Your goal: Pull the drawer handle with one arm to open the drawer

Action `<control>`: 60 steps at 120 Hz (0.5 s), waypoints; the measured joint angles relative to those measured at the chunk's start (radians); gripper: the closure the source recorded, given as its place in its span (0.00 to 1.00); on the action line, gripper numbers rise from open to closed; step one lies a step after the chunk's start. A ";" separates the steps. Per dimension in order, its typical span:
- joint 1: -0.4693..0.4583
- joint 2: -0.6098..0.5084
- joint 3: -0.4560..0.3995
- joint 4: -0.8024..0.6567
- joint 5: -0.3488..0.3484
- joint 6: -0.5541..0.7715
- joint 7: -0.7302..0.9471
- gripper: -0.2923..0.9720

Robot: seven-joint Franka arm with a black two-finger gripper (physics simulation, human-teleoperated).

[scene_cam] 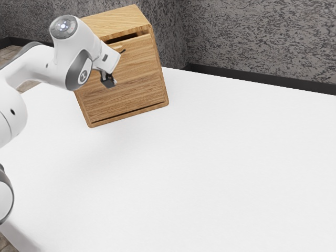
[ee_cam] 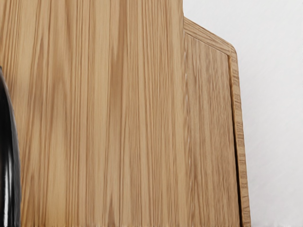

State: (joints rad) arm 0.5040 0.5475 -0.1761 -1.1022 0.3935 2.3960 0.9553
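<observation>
Drawer of light oak point(scene_cam: 137, 55), upper left, barely ajar (dark gap point(scene_cam: 122, 40) above); black claw point(scene_cam: 108, 80) alongside, spread unreadable; more pulling due.

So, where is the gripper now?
In the exterior view's upper left, the gripper hangs before the front of the wooden cabinet, just below the drawer handle.

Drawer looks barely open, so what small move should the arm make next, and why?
Probably a short straight pull away from the cabinet: the pincer sits at the drawer just below the handle, and the drawer stands only slightly out.
</observation>
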 joint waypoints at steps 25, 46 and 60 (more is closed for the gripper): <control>-0.023 -0.046 0.025 -0.051 0.007 0.005 -0.039 0.36; -0.054 -0.072 0.054 -0.068 -0.005 0.004 -0.064 0.35; -0.066 -0.077 0.059 -0.071 0.003 0.002 -0.079 0.26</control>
State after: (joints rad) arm 0.4378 0.4702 -0.1170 -1.1727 0.3970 2.3984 0.8765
